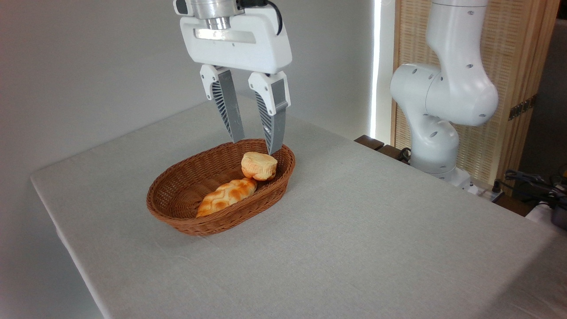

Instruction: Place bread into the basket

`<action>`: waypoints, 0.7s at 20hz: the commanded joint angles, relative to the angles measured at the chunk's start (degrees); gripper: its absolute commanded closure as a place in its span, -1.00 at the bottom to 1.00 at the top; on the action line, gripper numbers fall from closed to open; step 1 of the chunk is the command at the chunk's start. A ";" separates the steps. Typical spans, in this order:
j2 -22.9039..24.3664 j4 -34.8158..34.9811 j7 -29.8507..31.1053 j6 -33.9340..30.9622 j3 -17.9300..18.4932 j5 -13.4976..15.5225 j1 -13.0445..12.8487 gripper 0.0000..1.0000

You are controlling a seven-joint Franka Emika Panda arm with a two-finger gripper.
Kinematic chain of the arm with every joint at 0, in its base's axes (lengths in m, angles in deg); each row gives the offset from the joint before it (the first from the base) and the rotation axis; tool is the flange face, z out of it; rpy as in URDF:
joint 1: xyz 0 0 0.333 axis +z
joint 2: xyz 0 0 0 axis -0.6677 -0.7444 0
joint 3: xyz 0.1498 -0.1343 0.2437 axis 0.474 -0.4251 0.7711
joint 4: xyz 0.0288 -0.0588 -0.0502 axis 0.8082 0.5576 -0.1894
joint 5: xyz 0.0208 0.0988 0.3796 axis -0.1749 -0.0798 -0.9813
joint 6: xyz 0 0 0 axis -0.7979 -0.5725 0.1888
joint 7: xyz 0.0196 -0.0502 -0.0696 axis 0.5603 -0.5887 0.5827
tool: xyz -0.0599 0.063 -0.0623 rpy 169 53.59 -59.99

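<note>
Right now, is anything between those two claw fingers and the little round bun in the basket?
No. In the camera view the open gripper hangs just above the bun in the basket; nothing lies between.

A grey-clothed table (354, 230) bears one wicker basket (186, 221).

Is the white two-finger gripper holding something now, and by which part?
Nothing is held. The gripper is open above the small round bun, which lies in the oval wicker basket.

pretty bright and even overall, blown-out daylight strip far right by the wall (377, 66), soft faint shadows on the table (354, 248), decently sharp, no real blur
</note>
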 commanded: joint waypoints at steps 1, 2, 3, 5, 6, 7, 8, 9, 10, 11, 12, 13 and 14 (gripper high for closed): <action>-1.04 -2.56 -3.50 -2.83 1.22 1.50 -0.52 -1.00; -1.13 -2.64 -4.30 -2.92 1.30 1.67 -0.52 -1.00; -1.21 -2.65 -4.48 -2.92 1.39 1.76 -0.34 -1.00; -1.57 -2.65 -4.40 -2.83 1.30 1.68 -0.34 -1.00; -1.57 -2.82 -4.40 -2.92 1.30 1.76 -0.34 -1.00; -1.74 -3.43 -4.31 -2.92 1.13 1.68 -0.52 -1.00; -2.18 -4.05 -4.31 -3.00 1.22 1.76 -0.43 -1.00; -2.44 -4.23 -4.31 -3.35 1.30 1.76 -0.43 -1.00; -3.05 -4.66 -4.39 -3.97 1.22 1.68 -0.52 -1.00; -4.10 -6.15 -4.40 -4.84 1.30 1.68 -0.52 -1.00; -5.68 -8.25 -4.40 -6.59 1.22 1.68 -0.52 -1.00; -7.26 -10.53 -4.40 -8.61 1.04 1.68 -0.52 -1.00; -7.89 -11.43 -4.31 -9.59 0.95 1.68 -0.52 -1.00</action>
